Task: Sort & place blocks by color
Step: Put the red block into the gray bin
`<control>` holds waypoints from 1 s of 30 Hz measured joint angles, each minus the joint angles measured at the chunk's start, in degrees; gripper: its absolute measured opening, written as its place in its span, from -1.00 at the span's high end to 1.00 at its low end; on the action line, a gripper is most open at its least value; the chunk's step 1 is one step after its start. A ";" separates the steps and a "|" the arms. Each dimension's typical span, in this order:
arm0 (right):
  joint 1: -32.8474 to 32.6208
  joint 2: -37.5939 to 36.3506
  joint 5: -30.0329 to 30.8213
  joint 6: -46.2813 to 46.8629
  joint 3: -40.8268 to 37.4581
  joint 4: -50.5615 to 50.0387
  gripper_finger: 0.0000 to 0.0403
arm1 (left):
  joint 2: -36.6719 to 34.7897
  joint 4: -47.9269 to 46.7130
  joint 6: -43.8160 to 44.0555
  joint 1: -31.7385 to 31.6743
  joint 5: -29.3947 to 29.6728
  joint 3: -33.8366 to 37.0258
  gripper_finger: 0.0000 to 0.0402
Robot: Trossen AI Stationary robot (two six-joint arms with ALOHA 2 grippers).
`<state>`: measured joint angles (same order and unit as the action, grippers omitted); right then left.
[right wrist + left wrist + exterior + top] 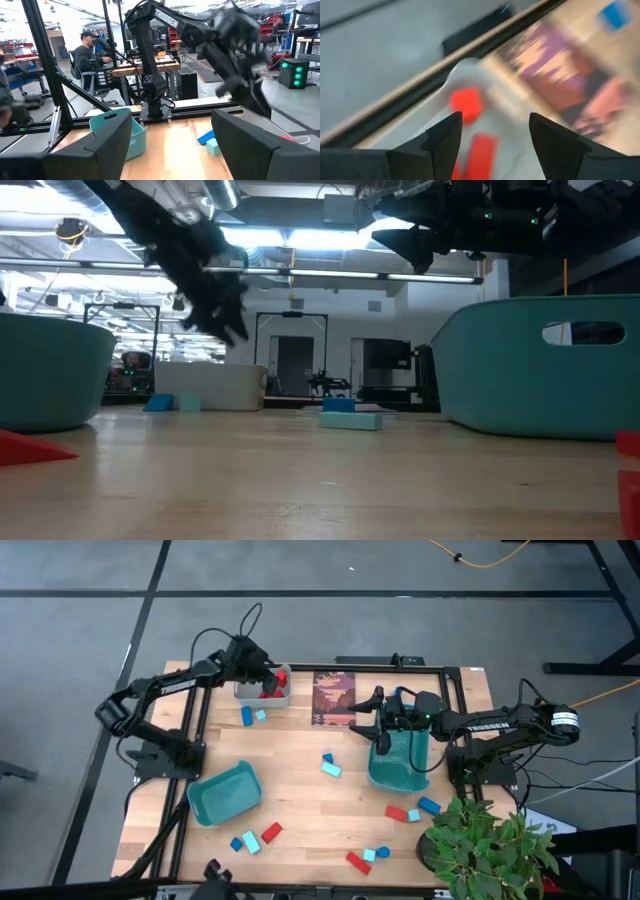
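Observation:
My left gripper [268, 674] [495, 117] hangs open just above the grey bin [262, 692] at the table's far left, with nothing between its fingers. Red blocks [466, 102] [273, 690] lie in that bin below it. My right gripper [376, 726] [172, 125] waits open and level over the left rim of a teal bin [400, 762] at centre right. Loose blocks lie on the wood: a blue [246, 716] and cyan pair by the grey bin, a pair mid-table [329, 764], and red, cyan and blue groups near the front [255, 838] [368, 857] [412, 811].
A second teal bin [225, 792] stands at the near left. A dark picture card [333, 698] lies at the far middle. A potted plant [490, 840] overhangs the near right corner. A black frame [400, 664] edges the table. A person sits beyond the table [90, 52].

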<state>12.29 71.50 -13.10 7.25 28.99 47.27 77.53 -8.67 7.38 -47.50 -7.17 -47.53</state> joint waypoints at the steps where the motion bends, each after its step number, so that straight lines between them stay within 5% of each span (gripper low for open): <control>1: 0.00 0.00 0.00 0.02 0.00 0.00 -0.37 | -1.51 1.34 0.00 0.47 -0.94 0.00 -0.11; 14: 0.00 0.00 0.00 0.02 0.02 0.02 -0.37 | -18.18 16.27 1.37 7.47 -15.13 -0.03 -0.11; 21: 0.00 0.00 0.00 0.01 0.01 0.02 -0.37 | -21.41 19.53 1.24 11.43 -15.88 0.61 -0.11; 30: 0.00 0.00 0.00 0.13 0.02 0.02 -0.37 | -24.26 39.27 5.90 15.74 -19.21 16.10 -0.11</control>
<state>12.29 71.50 -13.10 7.38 29.02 47.29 53.27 30.60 13.27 -31.76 -26.39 -31.42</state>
